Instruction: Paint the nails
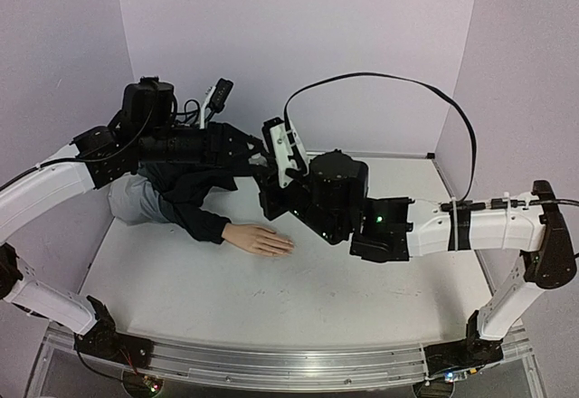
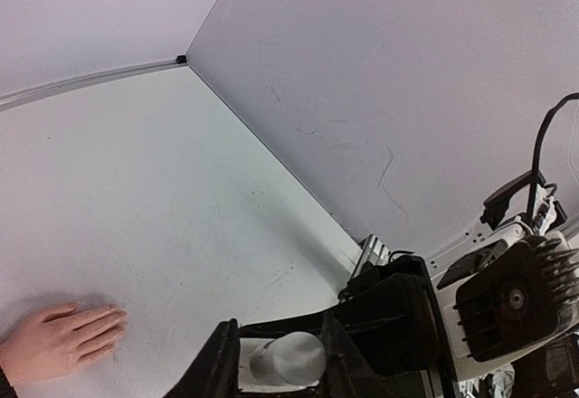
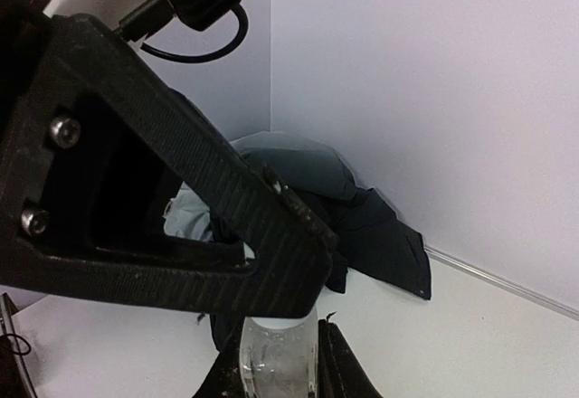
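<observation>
The pale mannequin hand (image 1: 261,240) lies flat on the white table, coming out of a dark sleeve (image 1: 194,203). Its nails (image 2: 118,322) are too small to make out. It also shows in the left wrist view (image 2: 61,340). Above and behind it the two grippers meet in the air. My right gripper (image 3: 277,376) is shut on a small clear bottle (image 3: 276,353). My left gripper (image 2: 279,358) is shut on the bottle's white cap (image 2: 288,360). In the top view the left gripper (image 1: 262,165) is just above the right gripper (image 1: 274,194).
The dark sleeve and grey cloth (image 3: 362,217) are piled at the back left corner by the lilac walls (image 1: 298,45). The right arm's wrist (image 2: 516,298) is close beside the left gripper. A black cable (image 1: 398,81) arcs above the right arm.
</observation>
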